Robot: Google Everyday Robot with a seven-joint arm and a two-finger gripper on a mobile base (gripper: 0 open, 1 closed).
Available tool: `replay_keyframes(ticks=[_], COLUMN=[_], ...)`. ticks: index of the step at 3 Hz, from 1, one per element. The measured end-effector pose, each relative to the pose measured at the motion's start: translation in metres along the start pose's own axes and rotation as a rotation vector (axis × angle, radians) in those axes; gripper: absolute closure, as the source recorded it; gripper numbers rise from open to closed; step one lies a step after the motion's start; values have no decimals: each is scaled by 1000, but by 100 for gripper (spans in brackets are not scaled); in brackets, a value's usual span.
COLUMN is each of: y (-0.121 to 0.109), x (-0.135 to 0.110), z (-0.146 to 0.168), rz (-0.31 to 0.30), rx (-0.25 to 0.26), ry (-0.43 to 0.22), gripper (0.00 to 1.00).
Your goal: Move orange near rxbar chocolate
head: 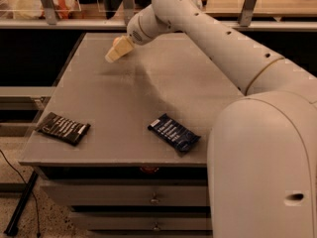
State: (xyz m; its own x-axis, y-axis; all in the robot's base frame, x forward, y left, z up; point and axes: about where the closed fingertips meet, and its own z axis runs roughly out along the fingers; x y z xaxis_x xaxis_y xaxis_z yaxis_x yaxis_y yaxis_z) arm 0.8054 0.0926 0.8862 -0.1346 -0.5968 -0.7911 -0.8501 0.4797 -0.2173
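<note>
One big white arm [223,48] stretches from the robot's body at the right across to the far left of the grey tabletop [124,103], with its wrist angled down and leftward. Near the front edge lie the dark blue bar wrapper [174,133] and, well apart at the front left corner, the black rxbar chocolate [63,128]. The pincer [115,52] sits low right at the orange [118,40], which shows only as a sliver of colour behind it. I cannot tell whether the pincer is apart or clamped. The step looks like the reach. The next move calls for a secure hold, then a carry toward the front left.
</note>
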Motion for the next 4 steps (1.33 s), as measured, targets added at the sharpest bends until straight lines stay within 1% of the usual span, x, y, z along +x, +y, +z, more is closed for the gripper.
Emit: replay_keyframes(ticks=[1, 3, 4], y=[-2, -14, -19], x=[3, 18, 21], z=[16, 42, 49], rz=[16, 72, 89], rx=[19, 60, 74], ry=[24, 63, 66], gripper=[0, 0, 17])
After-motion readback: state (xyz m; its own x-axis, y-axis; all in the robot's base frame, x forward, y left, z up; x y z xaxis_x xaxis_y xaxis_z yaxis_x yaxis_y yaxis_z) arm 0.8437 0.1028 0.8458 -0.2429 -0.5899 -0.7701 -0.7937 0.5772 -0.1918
